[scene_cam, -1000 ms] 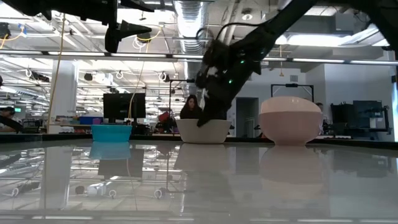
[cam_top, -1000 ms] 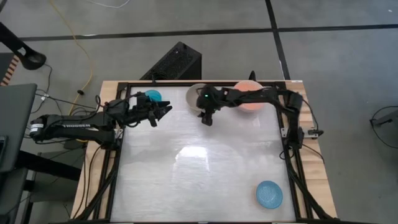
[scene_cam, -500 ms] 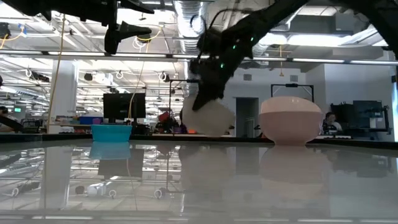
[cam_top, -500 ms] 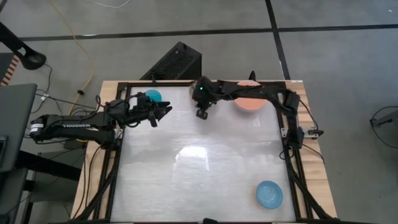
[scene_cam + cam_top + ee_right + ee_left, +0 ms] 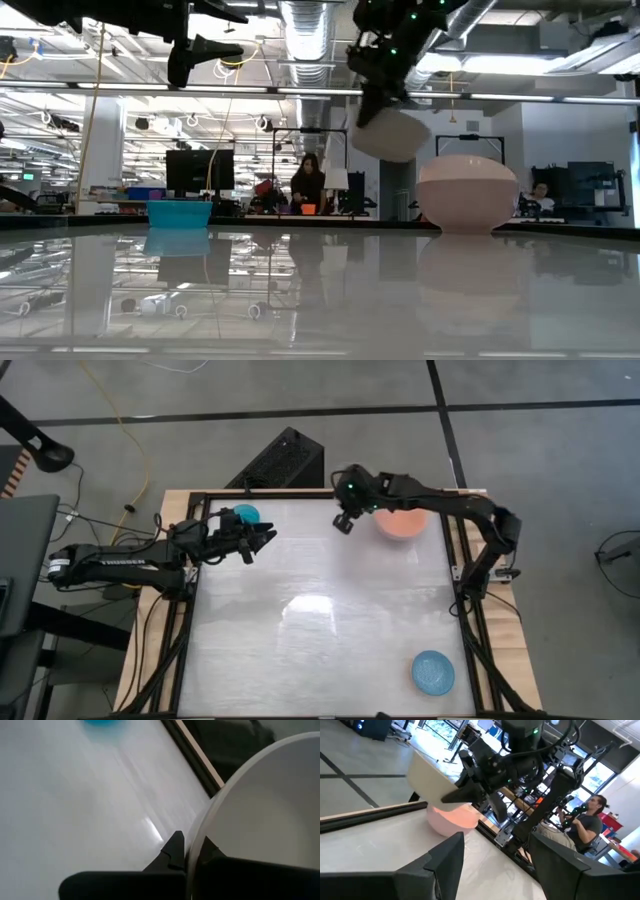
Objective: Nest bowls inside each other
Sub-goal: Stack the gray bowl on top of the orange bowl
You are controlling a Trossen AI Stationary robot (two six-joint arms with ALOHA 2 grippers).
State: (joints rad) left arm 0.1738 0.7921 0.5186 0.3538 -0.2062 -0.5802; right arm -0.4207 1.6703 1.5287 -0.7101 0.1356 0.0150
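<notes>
Grey-beige bowl (image 5: 390, 134) airborne (rim clamped by right pincer (image 5: 192, 852)), left pincer (image 5: 268, 537) apart.

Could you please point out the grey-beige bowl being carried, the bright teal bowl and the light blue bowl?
grey-beige bowl (image 5: 390, 135), low view, on its rounded outer wall.
bright teal bowl (image 5: 179, 213), low view, on its side wall.
light blue bowl (image 5: 433, 672), high view, on its inner floor.

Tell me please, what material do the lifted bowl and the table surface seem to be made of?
The grey-beige bowl, held off the table by the right gripper pinching its rim, looks like thin matte plastic: smooth, even wall, no shine. The table top looks like a glossy white laminate or coated board; it mirrors the bowls and ceiling lights.
</notes>
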